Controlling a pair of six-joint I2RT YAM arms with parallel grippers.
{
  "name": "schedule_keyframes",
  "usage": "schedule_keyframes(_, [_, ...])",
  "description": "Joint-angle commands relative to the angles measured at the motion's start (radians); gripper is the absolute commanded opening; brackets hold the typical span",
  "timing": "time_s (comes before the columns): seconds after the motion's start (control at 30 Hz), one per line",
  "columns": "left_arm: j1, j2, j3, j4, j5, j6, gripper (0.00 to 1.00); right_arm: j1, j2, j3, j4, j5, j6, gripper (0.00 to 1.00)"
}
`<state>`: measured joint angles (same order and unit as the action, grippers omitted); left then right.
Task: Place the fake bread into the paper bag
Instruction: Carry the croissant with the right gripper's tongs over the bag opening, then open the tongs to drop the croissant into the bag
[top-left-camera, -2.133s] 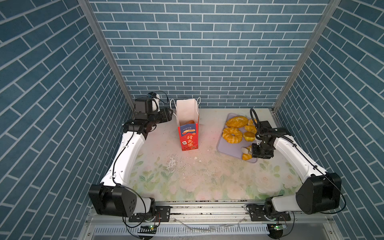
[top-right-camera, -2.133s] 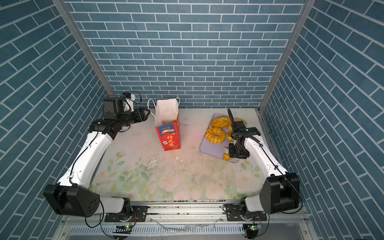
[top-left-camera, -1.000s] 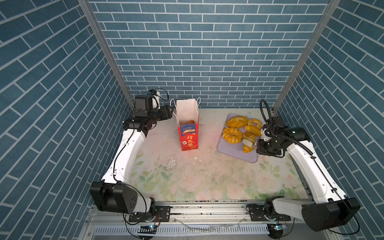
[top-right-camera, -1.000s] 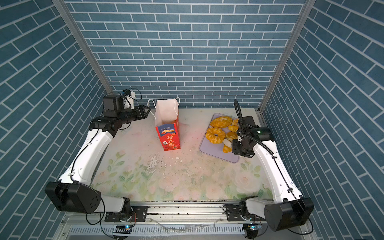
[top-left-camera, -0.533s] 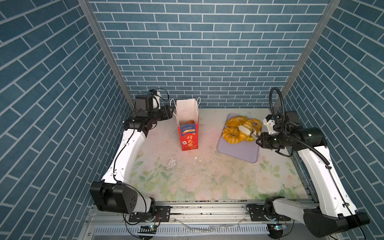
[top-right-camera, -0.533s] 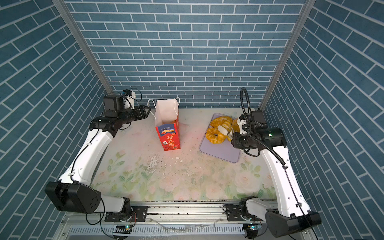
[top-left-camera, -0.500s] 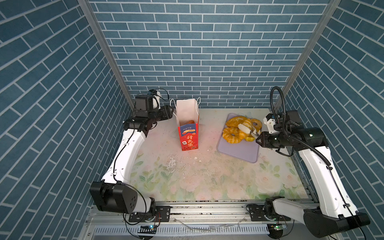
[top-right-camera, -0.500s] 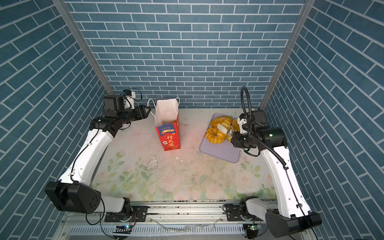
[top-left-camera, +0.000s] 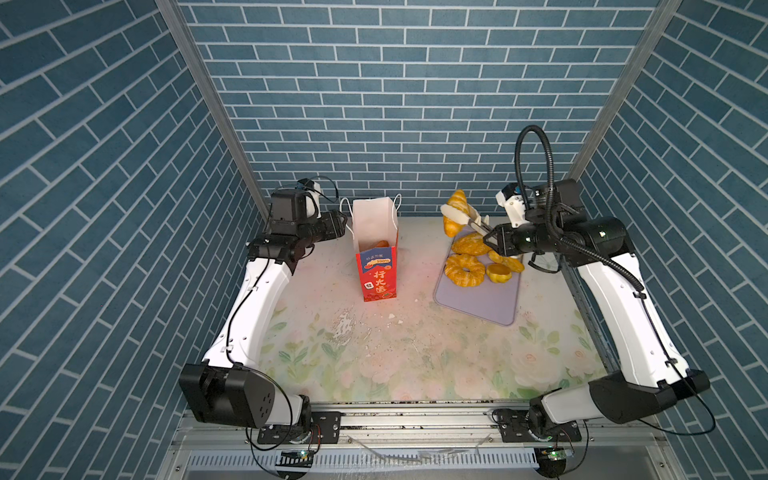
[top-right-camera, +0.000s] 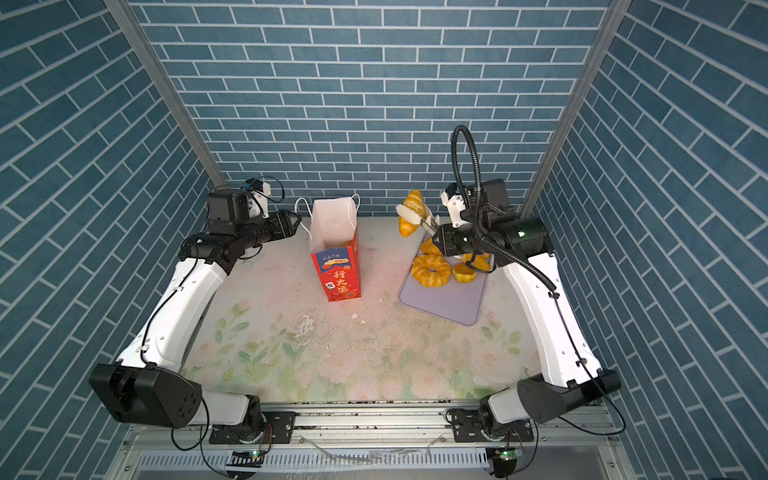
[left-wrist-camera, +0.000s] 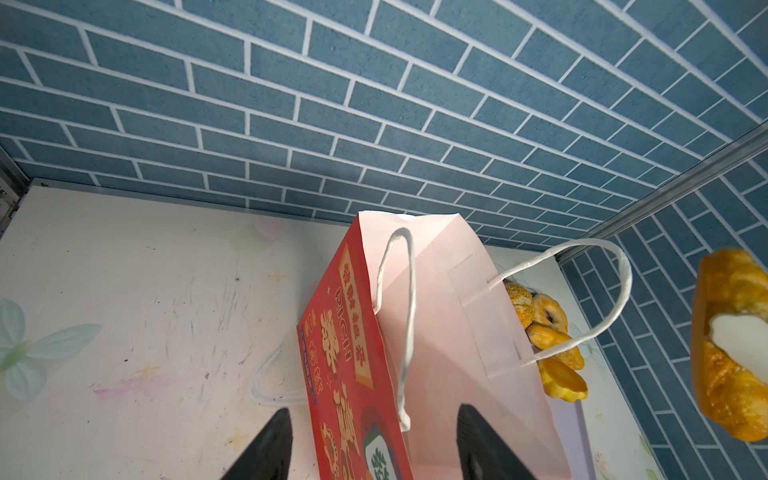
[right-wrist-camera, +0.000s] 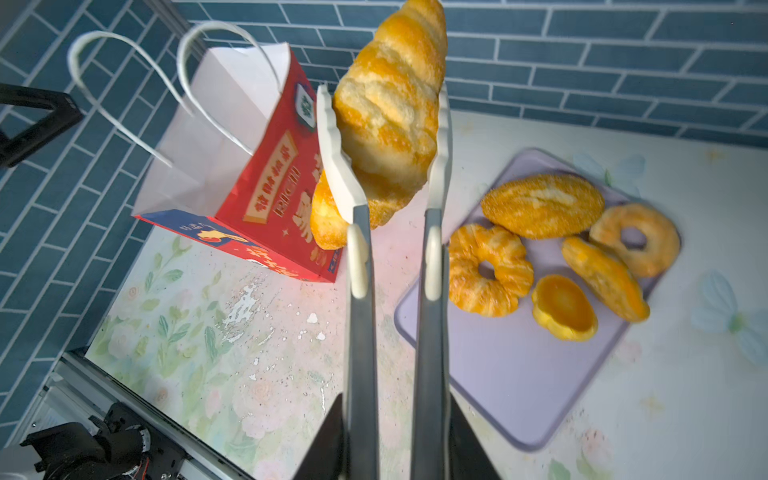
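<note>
I see a glossy golden croissant (right-wrist-camera: 390, 116) clamped mid-air in tongs (right-wrist-camera: 359, 332) squeezed by my right gripper (right-wrist-camera: 397, 449), between the red paper bag (top-left-camera: 377, 274) (1 pastry (top-left-camera: 380, 243) showing inside) and the lilac tray (top-left-camera: 478, 303) holding 5.

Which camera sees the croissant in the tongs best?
The right wrist view: the croissant fills the frame close up, pinched between the white tongs. Both top views show it whole but small and far off; the left wrist view catches it cut off at the frame's edge.
</note>
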<state>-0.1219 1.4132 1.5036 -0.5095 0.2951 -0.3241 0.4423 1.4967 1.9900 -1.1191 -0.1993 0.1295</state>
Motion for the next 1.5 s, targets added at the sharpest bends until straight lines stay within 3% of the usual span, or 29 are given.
schedule_keyframes(0.0, [-0.014,-0.011,-0.015,0.011,-0.009,0.01,0.64,0.057,0.056,0.127,0.121,0.023,-0.101,0.17])
schedule_keyframes(0.37, [-0.04,-0.007,-0.098,0.046,0.008,-0.021,0.64,0.228,0.245,0.282,0.25,-0.058,-0.18,0.18])
schedule_keyframes(0.77, [-0.039,-0.094,-0.189,0.089,-0.001,-0.02,0.63,0.323,0.375,0.295,0.165,0.126,-0.172,0.19])
schedule_keyframes(0.9, [-0.039,-0.114,-0.205,0.106,0.003,-0.015,0.64,0.343,0.405,0.321,0.12,0.15,-0.182,0.25])
schedule_keyframes(1.1, [-0.039,-0.123,-0.203,0.099,0.001,-0.013,0.65,0.351,0.447,0.412,0.03,0.177,-0.174,0.42])
schedule_keyframes(1.27, [-0.039,-0.124,-0.202,0.116,0.011,-0.02,0.65,0.356,0.431,0.438,0.041,0.143,-0.166,0.45])
schedule_keyframes(1.47, [-0.039,-0.117,-0.191,0.113,0.027,-0.015,0.66,0.354,0.41,0.469,0.046,0.183,-0.178,0.47])
